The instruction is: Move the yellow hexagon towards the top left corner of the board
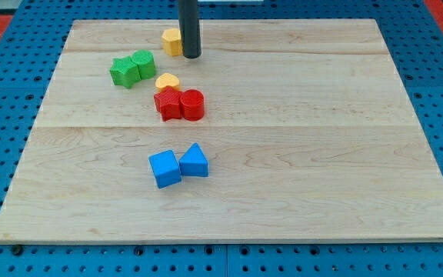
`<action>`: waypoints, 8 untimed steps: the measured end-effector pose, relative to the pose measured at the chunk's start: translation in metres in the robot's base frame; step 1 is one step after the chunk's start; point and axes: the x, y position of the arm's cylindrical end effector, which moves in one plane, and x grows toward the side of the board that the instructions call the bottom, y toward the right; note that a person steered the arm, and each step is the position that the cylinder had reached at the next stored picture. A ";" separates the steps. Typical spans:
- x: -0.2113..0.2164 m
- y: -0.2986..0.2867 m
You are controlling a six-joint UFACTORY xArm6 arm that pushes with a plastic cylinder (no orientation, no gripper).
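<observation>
The yellow hexagon [171, 41] lies near the view's top edge of the wooden board [321, 154], left of centre. My tip [191, 56] stands right against the hexagon's right side; the dark rod hides part of it. The top left corner of the board [75, 25] lies well to the left of the hexagon.
A green star [123, 72] and a green block [143, 63] sit together below and left of the hexagon. A small yellow heart-like block [167, 81] lies above a red star [168, 105] and red cylinder [193, 104]. A blue cube [164, 168] and blue triangle [194, 161] lie lower down.
</observation>
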 end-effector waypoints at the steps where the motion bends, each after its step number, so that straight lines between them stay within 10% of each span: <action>1: 0.000 0.017; 3: -0.006 0.042; 8: -0.015 -0.129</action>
